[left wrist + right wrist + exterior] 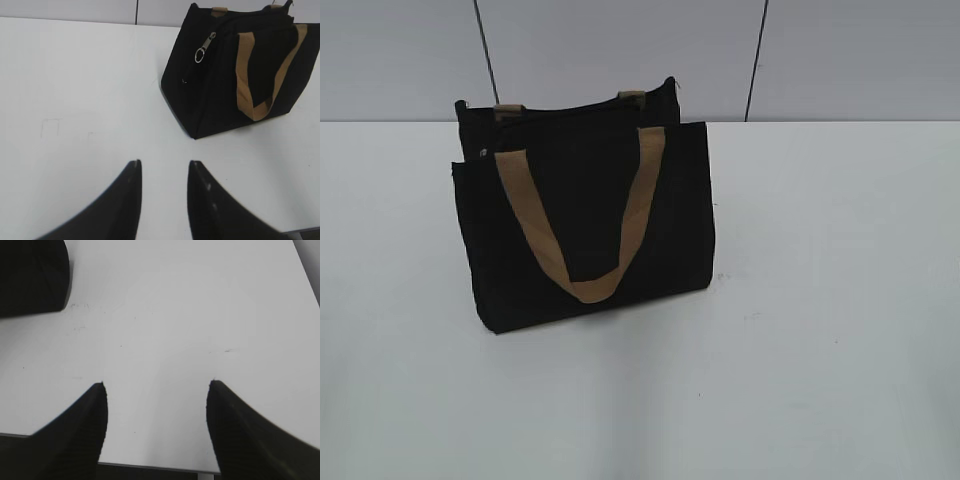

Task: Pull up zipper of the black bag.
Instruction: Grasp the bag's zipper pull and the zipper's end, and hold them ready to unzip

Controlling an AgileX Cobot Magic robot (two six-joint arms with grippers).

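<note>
The black bag (585, 215) stands upright on the white table, left of centre, with a tan strap handle (582, 225) hanging down its front. In the left wrist view the bag (215, 90) is at the upper right, and the zipper's silvery pull tab (204, 48) hangs at its near top corner. My left gripper (165, 165) is part open and empty, held well above the table, well short of the bag. My right gripper (156, 385) is open and empty near the table's front edge; a corner of the bag (30, 275) shows at its upper left. Neither gripper shows in the exterior view.
The white table (820, 300) stretches wide to the right and front of the bag. A grey panelled wall (620, 50) stands behind it. The table's front edge (155, 467) lies just under my right gripper.
</note>
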